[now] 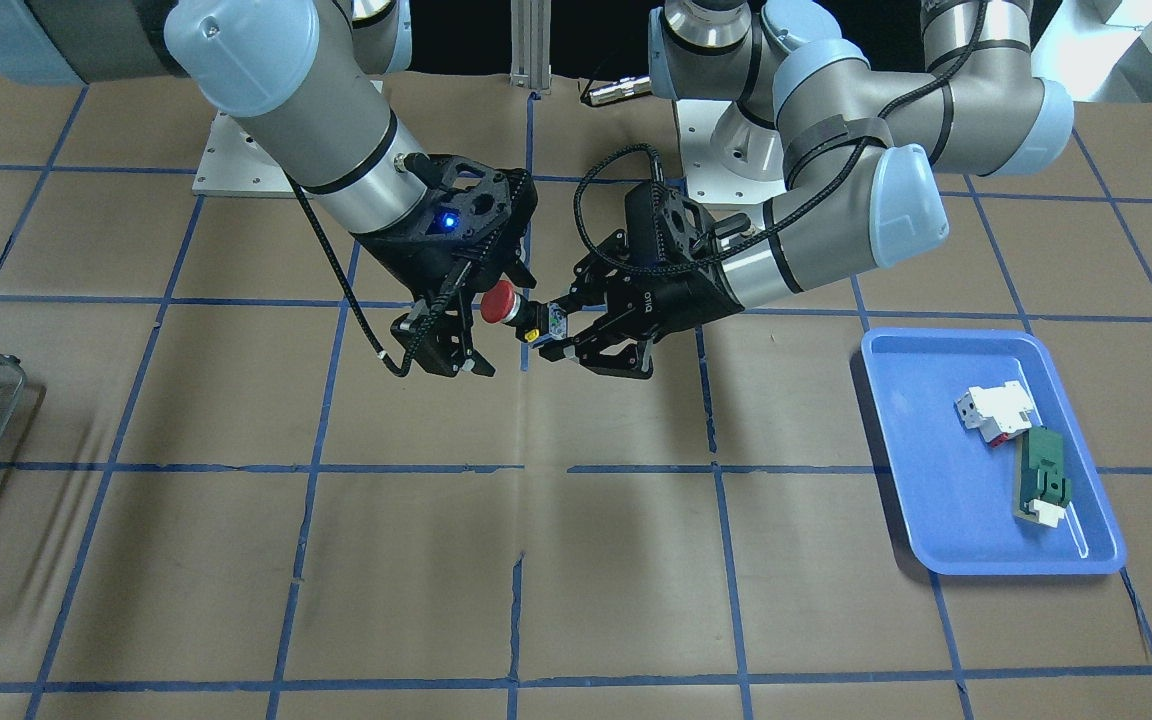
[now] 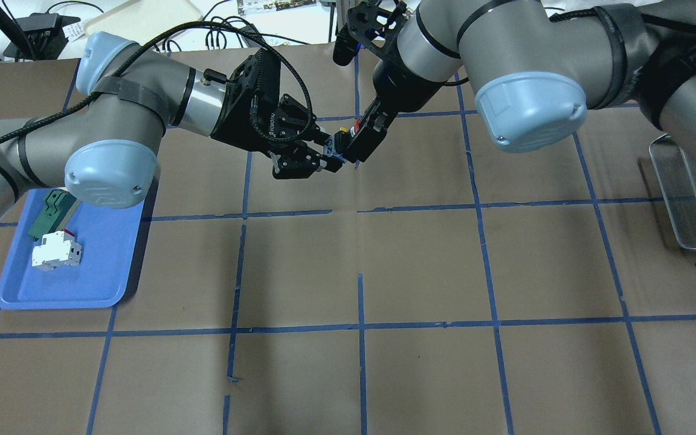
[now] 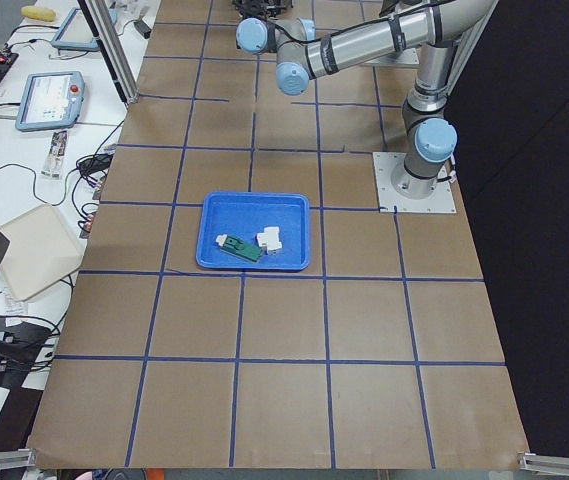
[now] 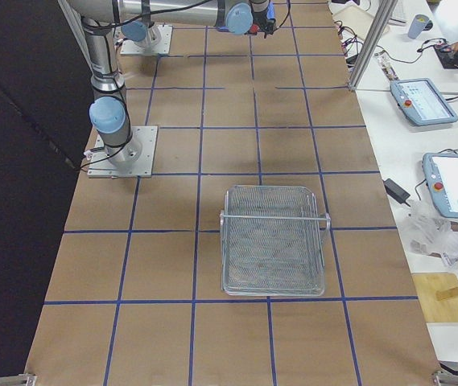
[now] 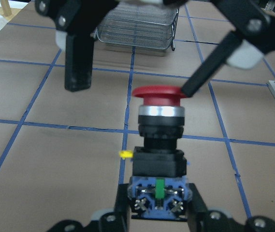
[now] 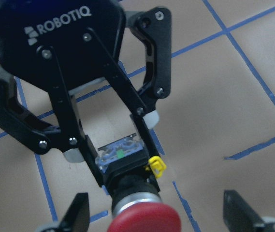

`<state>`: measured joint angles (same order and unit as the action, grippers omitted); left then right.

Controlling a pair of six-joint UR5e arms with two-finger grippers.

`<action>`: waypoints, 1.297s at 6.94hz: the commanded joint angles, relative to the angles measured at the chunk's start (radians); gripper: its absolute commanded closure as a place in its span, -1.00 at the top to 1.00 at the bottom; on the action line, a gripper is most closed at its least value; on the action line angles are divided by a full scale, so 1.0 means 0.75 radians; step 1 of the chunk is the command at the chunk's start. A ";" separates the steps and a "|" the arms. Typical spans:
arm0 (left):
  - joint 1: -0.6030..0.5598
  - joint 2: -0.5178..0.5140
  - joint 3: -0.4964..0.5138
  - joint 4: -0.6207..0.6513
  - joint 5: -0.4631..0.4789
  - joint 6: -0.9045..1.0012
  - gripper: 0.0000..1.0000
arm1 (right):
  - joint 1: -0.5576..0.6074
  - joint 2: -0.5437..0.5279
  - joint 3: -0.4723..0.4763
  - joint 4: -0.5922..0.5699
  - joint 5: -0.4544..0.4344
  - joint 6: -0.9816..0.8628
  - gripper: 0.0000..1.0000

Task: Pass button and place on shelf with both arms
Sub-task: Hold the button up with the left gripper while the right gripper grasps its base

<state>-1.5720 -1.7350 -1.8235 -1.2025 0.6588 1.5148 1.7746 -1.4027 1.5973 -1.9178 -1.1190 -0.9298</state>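
The button (image 5: 157,140), mostly hidden overhead, shows plainly in wrist views.

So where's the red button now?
In the front-facing view, the button hangs mid-table, base pinched by the left gripper, red cap between the open fingers of the right gripper.

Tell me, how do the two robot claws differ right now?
The left claw is clamped shut on the button, while the right claw is spread wide open and grips nothing. The left claw sits at the button's blue base end; the right claw's fingers straddle its red cap end. Both are black two-finger claws, facing each other above the middle of the table.
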 commanded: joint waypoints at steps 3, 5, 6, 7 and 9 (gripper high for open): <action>0.000 0.018 -0.003 0.000 0.005 0.001 -1.00 | 0.008 -0.075 0.014 0.078 0.011 -0.041 0.25; 0.000 0.018 -0.003 0.000 0.005 0.001 -1.00 | 0.013 -0.067 0.012 0.058 0.013 -0.045 0.04; 0.000 0.027 -0.003 0.000 0.011 -0.001 -1.00 | 0.013 -0.063 0.012 0.054 0.015 -0.043 -0.20; 0.000 0.031 -0.003 0.000 0.013 -0.001 -1.00 | 0.013 -0.063 0.014 0.050 0.044 -0.045 -0.79; 0.000 0.033 -0.003 0.000 0.013 -0.001 -0.99 | 0.013 -0.056 0.010 0.048 0.044 -0.045 -0.99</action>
<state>-1.5723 -1.7115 -1.8252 -1.2026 0.6686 1.5141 1.7841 -1.4474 1.6061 -1.8805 -1.0880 -0.9625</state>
